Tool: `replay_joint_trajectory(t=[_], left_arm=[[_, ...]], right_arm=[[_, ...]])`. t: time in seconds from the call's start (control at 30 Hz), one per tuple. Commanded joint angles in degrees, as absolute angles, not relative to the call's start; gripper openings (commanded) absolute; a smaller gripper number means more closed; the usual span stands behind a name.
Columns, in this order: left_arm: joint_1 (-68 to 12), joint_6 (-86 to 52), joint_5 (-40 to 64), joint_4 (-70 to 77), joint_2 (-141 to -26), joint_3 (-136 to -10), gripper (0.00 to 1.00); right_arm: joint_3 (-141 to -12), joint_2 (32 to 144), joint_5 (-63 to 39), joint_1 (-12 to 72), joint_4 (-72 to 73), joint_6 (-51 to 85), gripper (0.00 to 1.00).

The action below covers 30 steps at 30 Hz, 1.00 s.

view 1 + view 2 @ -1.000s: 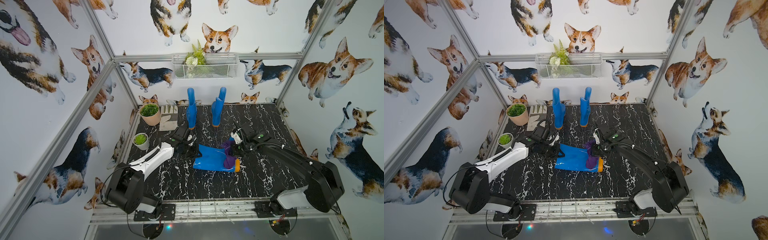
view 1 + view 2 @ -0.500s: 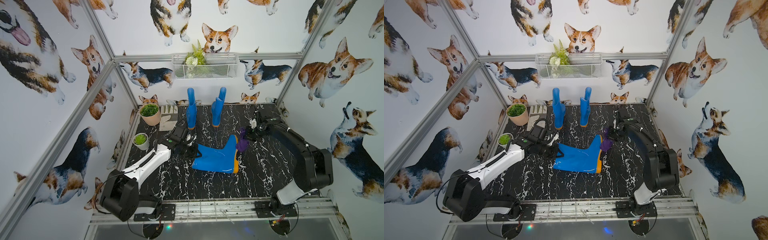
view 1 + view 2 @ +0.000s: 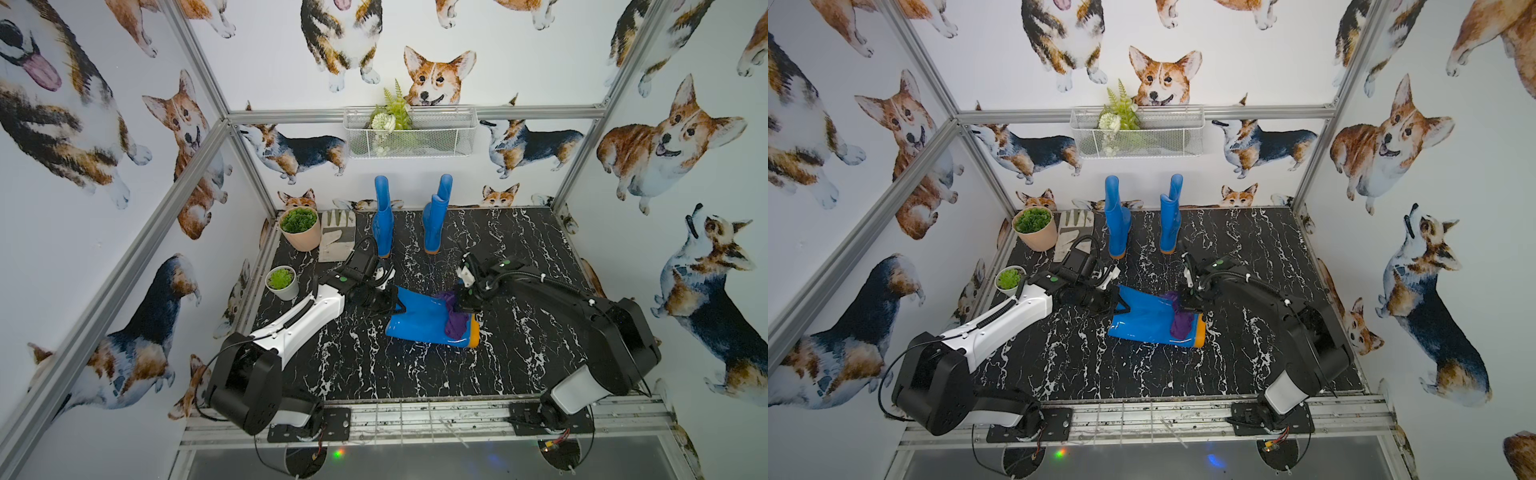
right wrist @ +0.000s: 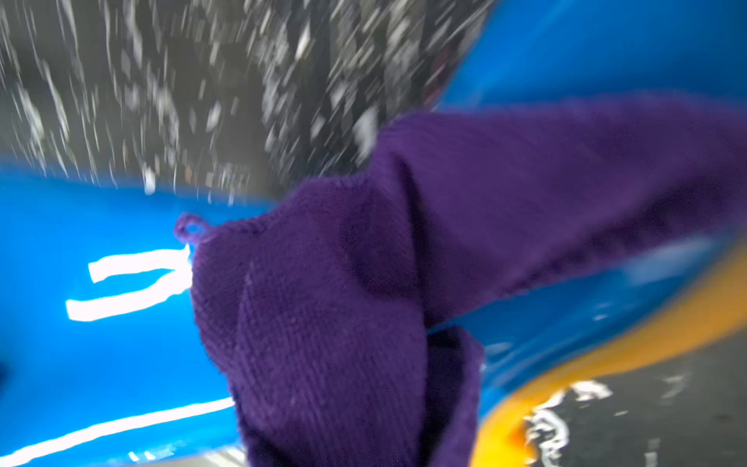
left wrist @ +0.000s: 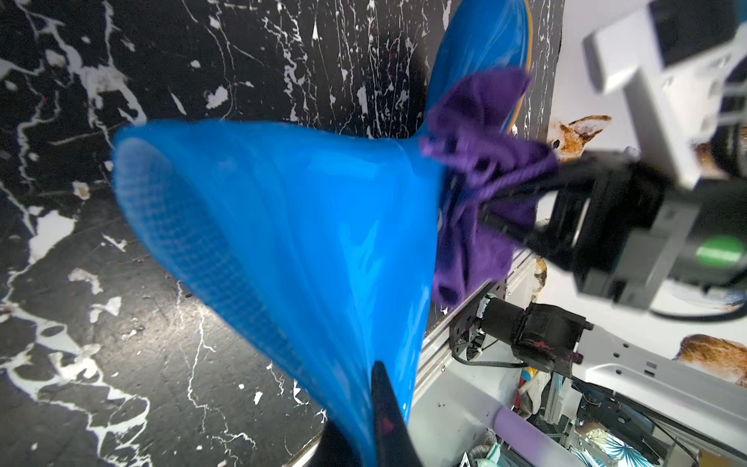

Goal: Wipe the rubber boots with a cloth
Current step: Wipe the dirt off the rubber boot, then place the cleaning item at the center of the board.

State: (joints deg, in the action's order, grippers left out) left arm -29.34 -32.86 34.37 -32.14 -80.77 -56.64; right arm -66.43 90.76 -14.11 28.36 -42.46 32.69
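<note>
At frame centre in both top views a boot (image 3: pixel 419 324) lies on its side, the left gripper (image 3: pixel 395 306) clamped on its shaft rim. The right gripper (image 3: pixel 462 306) pinches the cloth (image 3: pixel 456 322), draped over the boot's ankle by the sole.

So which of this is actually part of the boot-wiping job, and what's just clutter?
In the job: lying boot, gripped at its shaft top by the left tool; purple cloth, held by the right tool on that boot; two standing boots at the back.
Lying about: work glove, large potted plant, small succulent pot, wire basket with greenery.
</note>
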Motion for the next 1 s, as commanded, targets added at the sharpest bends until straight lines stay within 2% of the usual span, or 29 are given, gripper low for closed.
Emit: replay_joint_trajectory(t=[0.0, 0.17, 0.23, 0.3, 0.37, 0.4, 0.43, 0.57, 0.6, 0.87, 0.97], left_arm=[[-29.4, -31.6, 35.6, -34.6, -78.6, -56.7, 0.0], [-29.3, -29.8, 33.8, -37.8, -75.5, -58.0, 0.0], [-29.2, -29.3, 33.7, -38.4, -75.1, -58.7, 0.0], [-29.2, -29.0, 33.9, -38.6, -75.1, -59.2, 0.0], [-29.2, -28.8, 34.1, -38.5, -75.5, -59.6, 0.0], [-29.2, -28.7, 34.3, -38.5, -75.8, -59.7, 0.0], [-29.2, -28.6, 34.3, -38.5, -76.1, -59.9, 0.0], [-29.2, -28.6, 34.5, -38.8, -76.9, -61.1, 0.0], [-29.2, -28.4, 34.4, -39.1, -76.8, -61.5, 0.0], [-29.2, -27.7, 33.5, -41.4, -76.7, -64.7, 0.0], [-29.2, -27.4, 33.4, -42.0, -76.9, -65.9, 0.0]], right_arm=[[-71.3, 90.9, -13.4, 19.8, -45.2, 30.4, 0.0], [-77.2, 86.7, -5.9, 11.8, -49.9, 26.8, 0.0], [-77.9, 85.8, -1.1, 10.7, -52.6, 25.0, 0.05], [-78.0, 85.8, 3.8, 10.6, -55.4, 23.2, 0.22], [-77.3, 85.9, 6.1, 10.6, -57.2, 22.4, 0.52], [-77.0, 86.1, 6.5, 10.6, -57.7, 22.1, 0.62], [-76.6, 86.2, 6.8, 10.6, -58.4, 21.8, 0.7], [-76.6, 86.0, 8.4, 10.7, -60.3, 21.3, 0.85], [-77.0, 85.7, 9.2, 10.9, -60.8, 21.2, 1.0], [-81.0, 83.8, 13.3, 13.2, -63.3, 20.3, 1.0], [-81.8, 82.5, 12.0, 13.6, -62.9, 20.0, 1.0]])
